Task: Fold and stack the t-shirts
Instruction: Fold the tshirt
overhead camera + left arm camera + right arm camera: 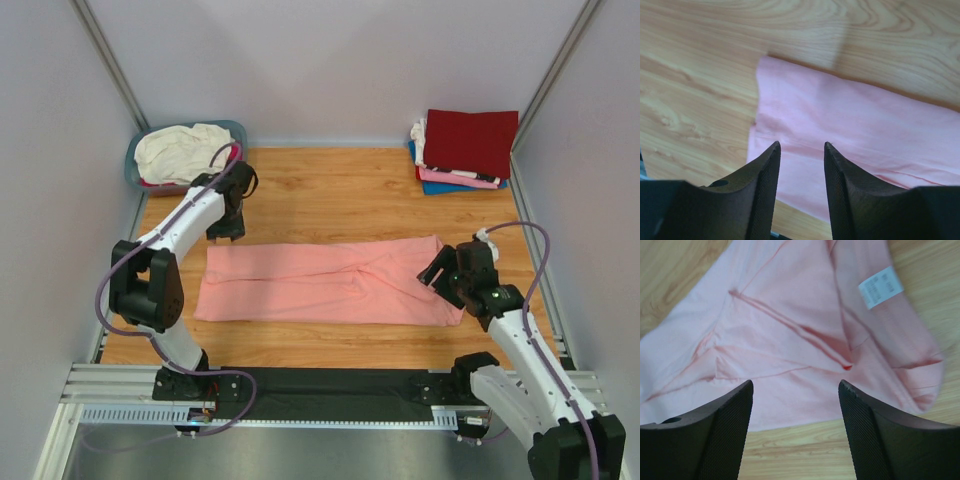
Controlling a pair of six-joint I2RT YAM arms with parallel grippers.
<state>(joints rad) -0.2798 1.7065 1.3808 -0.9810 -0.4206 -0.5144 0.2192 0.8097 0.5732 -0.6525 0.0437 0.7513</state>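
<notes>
The salmon-pink t-shirt (pixel 320 282) lies folded lengthwise into a long band across the middle of the wooden table. My left gripper (pixel 228 228) hovers over its far left corner, open and empty; the left wrist view shows the shirt's corner (pixel 840 125) beyond the fingers (pixel 765 175). My right gripper (pixel 440 272) hovers at the shirt's right end, open and empty. The right wrist view shows wrinkled cloth (pixel 790 330) with a white label (pixel 880 287). A stack of folded shirts (pixel 465 150), dark red on top, sits at the far right corner.
A blue-grey basket (pixel 138 175) at the far left corner holds a cream-white shirt (pixel 180 150) over a magenta one. Grey walls enclose the table on three sides. A black strip (pixel 330 385) runs along the near edge between the arm bases.
</notes>
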